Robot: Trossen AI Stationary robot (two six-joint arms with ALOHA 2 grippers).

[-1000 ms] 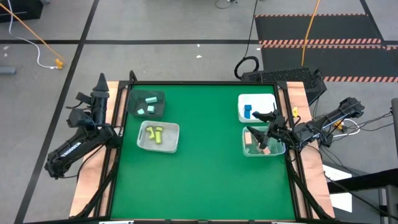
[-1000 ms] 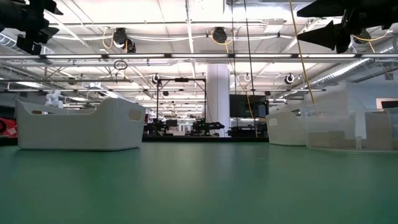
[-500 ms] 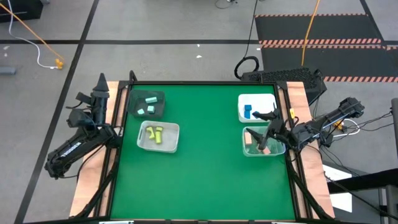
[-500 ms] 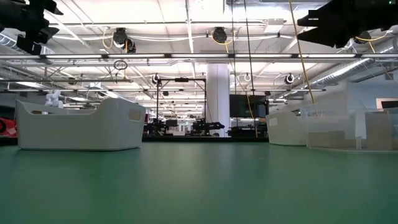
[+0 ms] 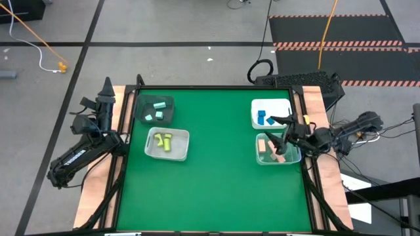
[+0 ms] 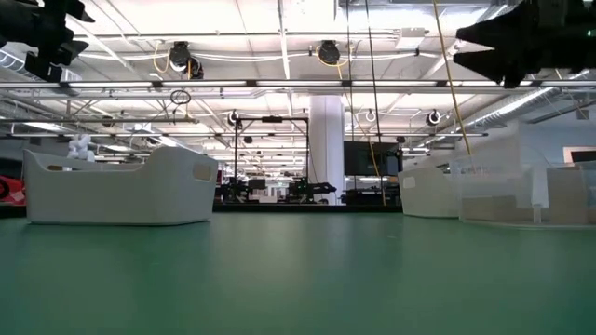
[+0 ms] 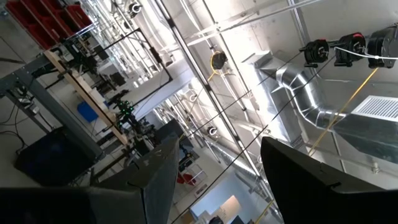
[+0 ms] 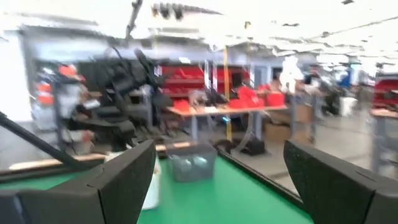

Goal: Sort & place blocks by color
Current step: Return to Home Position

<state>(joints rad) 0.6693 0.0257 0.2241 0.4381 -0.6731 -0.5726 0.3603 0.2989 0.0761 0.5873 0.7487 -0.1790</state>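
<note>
Grey bin (image 5: 143,109); white bin (image 5: 276,105); green table (image 5: 216,170).

Left arm (image 5: 79,154) is sitting folded just off the left edge of the surface (image 5: 216,183) — elbow low, forearm rising. Left end effector (image 5: 107,84) is pointing upward, its fingers (image 7: 155,174) standing apart and gripping nothing. Right arm (image 5: 341,131) is reaching in from the right edge, roughly level. Right end effector (image 5: 275,133) is hanging high over the surface's right side — fingers (image 8: 124,177) spread wide, nothing between them.
</note>
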